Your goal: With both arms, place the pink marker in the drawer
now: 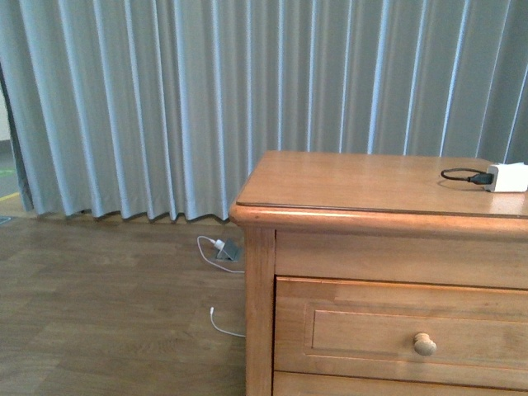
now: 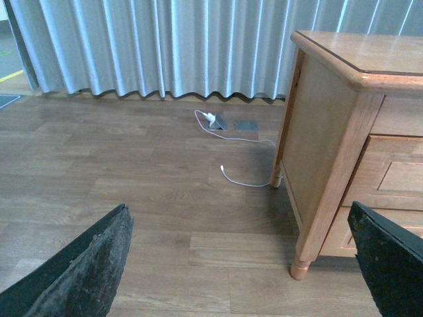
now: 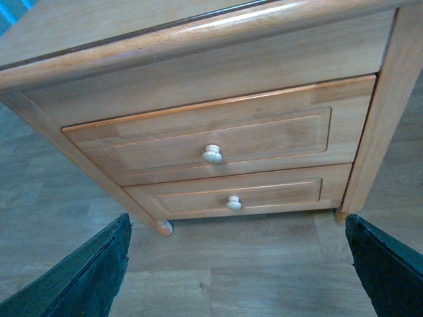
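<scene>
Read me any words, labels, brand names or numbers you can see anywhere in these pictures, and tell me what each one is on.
There is no readable text in any view.
The white charger block on the dresser top shows no legible marking; it is too small to tell.
The drawer fronts and knobs are plain wood.
The plug on the floor by the curtain shows no lettering.
</scene>
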